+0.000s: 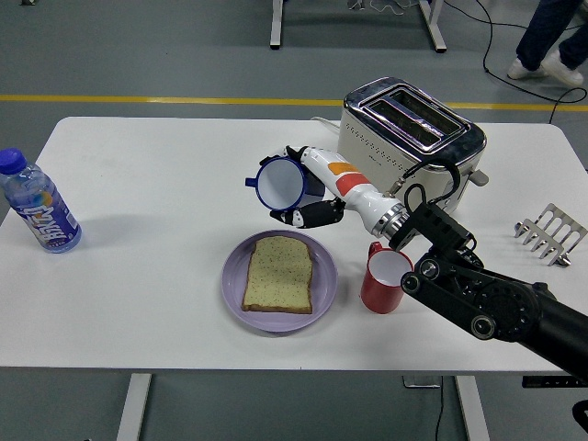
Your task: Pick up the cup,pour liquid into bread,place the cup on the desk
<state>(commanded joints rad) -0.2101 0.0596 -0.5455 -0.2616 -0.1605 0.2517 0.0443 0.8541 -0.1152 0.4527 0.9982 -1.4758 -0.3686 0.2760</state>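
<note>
Setting: lab or workshop hall; grey floor, yellow floor line (138, 98) across the top, cables (501, 55) upper right.

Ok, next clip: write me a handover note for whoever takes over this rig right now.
Right hand: shut on the blue enamel cup with white inside, held in the air and tilted on its side, mouth facing the camera, just beyond the round purple plate.
Left hand: not in view.
Slice of toasted bread lies on the plate; red mug stands to its right.
Done: cup picked up and tipped.
Left: finish the pour over the bread, then set the cup on the white table.
</note>
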